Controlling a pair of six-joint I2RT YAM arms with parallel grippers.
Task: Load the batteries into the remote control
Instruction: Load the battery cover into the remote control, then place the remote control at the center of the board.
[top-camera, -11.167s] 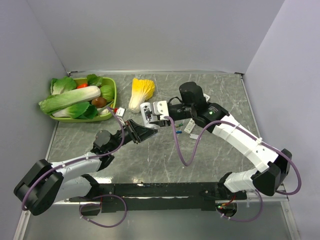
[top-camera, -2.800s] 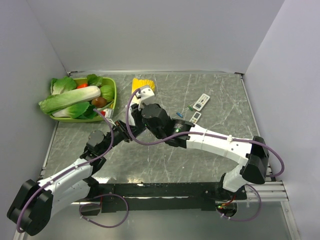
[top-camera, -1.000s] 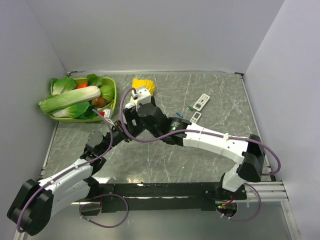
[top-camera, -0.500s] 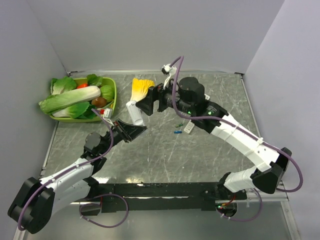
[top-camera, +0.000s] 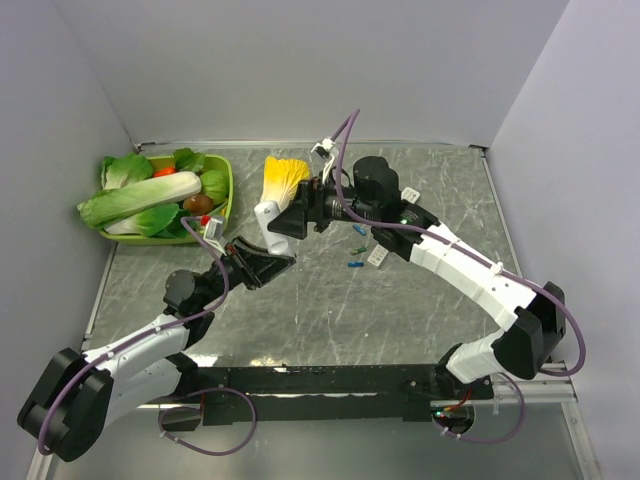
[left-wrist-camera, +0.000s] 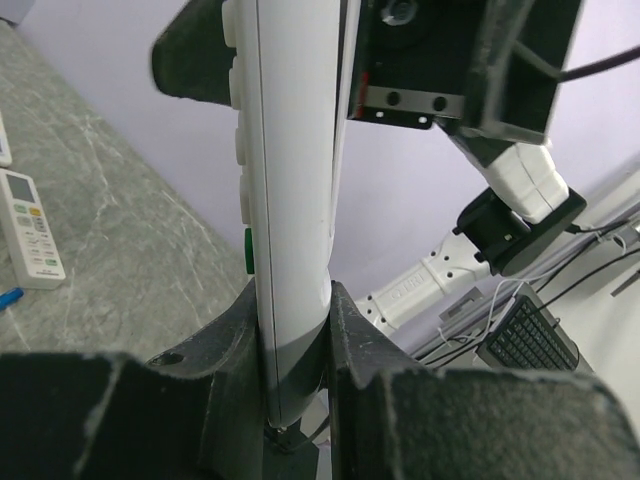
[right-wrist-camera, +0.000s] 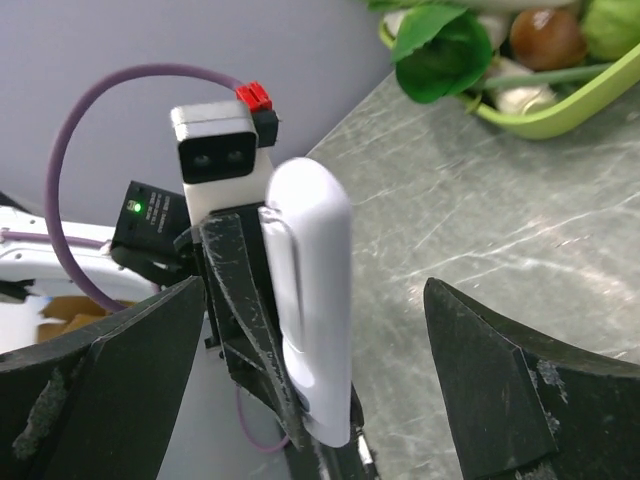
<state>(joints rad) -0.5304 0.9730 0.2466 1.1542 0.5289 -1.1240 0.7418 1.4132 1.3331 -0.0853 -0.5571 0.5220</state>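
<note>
The left gripper (left-wrist-camera: 295, 335) was clamped on the lower end of the remote control (left-wrist-camera: 290, 180). The remote was held upright above the table (top-camera: 330, 310), its long axis rising away from the jaws and its buttons seen edge-on in the left wrist view. The right gripper (right-wrist-camera: 312, 320) was spread wide, with one finger on each side of the remote's upper end and a clear gap on both sides. Nothing was gripped by it, and no contact was seen. From the right wrist, a smooth white face of the remote was presented (whether the battery compartment was open there could not be told).

The batteries (top-camera: 354, 265) were lying loose on the stone top, well apart from the raised remote and to the robot's right of it, under the right forearm. The blue one lay flat just beside a small white remote (top-camera: 378, 256). A basket of vegetables (top-camera: 228, 185) was set at the far left, away from the work.

It was judged that the right arm was the nearer and the only free one. The batteries lay below and to the right of its open jaws, but a grip on the remote's upper end would come next while the remote was kept steady by the left.
</note>
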